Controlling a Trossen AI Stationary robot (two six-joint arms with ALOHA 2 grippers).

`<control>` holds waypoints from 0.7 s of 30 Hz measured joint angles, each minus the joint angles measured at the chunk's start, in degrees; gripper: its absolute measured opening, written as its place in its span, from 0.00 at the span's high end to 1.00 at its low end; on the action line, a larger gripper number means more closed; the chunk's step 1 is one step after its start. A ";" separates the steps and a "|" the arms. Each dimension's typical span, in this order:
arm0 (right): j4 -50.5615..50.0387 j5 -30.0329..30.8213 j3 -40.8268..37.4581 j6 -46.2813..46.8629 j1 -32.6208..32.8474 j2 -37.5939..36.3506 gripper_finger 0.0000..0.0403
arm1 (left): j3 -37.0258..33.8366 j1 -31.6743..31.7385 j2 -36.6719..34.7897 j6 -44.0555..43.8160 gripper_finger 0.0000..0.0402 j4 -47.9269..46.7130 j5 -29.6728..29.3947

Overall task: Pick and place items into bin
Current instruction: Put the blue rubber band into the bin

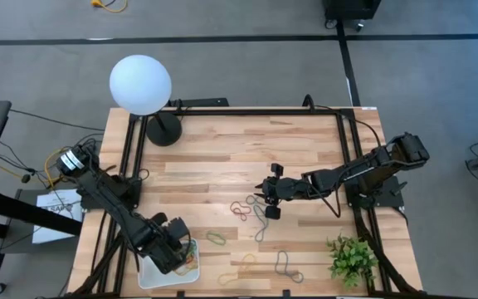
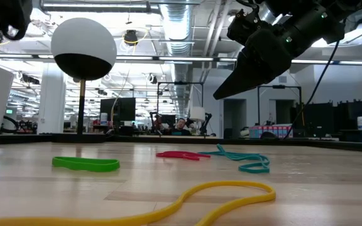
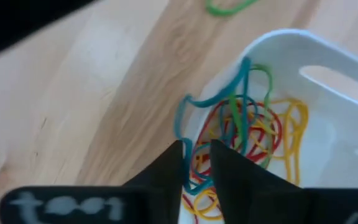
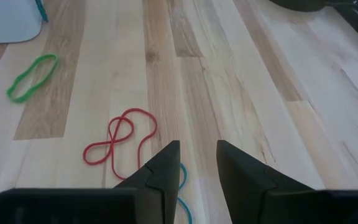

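Observation:
My left gripper (image 3: pixel 196 155) hangs over the white bin (image 3: pixel 303 43) at the near left of the table (image 1: pixel 148 278), fingers a little apart. Red, yellow and green bands lie tangled in the bin. A teal band (image 3: pixel 182 118) drapes over the bin's rim and runs down through the gap between the fingers. My right gripper (image 4: pixel 197 155) hovers open at mid table (image 1: pixel 258 199), above a red band (image 4: pixel 120 140) and a teal band (image 4: pixel 182 177) lying flat on the wood. A green band (image 4: pixel 33 76) lies flat between the two grippers. My left gripper has the teal band (image 3: pixel 193 184) passing between its two fingers from above, at the bin's rim. Whether the fingers touch it, I cannot tell. The band's far part rests on the rim and on the bands inside the bin.
More loose bands lie on the wood: one grey-blue and one yellow (image 2: pixel 219 194) near the near edge. A white globe lamp (image 1: pixel 141 83) stands at the far left corner and a green plant (image 1: pixel 351 257) at the near right.

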 joint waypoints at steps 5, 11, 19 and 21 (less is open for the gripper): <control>0.00 0.00 0.00 0.00 0.00 0.00 0.75 | 2.32 -0.02 0.00 2.03 0.98 0.00 0.03; -0.02 0.01 0.00 0.00 0.00 0.00 0.75 | 5.41 -0.02 0.00 4.39 0.98 -0.46 0.32; -0.53 -0.02 0.00 0.00 0.00 0.00 0.75 | 11.33 -2.47 -0.01 5.13 0.99 0.01 2.06; -0.53 -0.02 0.00 0.00 0.00 0.00 0.75 | 12.25 -3.71 -0.07 3.91 1.00 1.51 2.05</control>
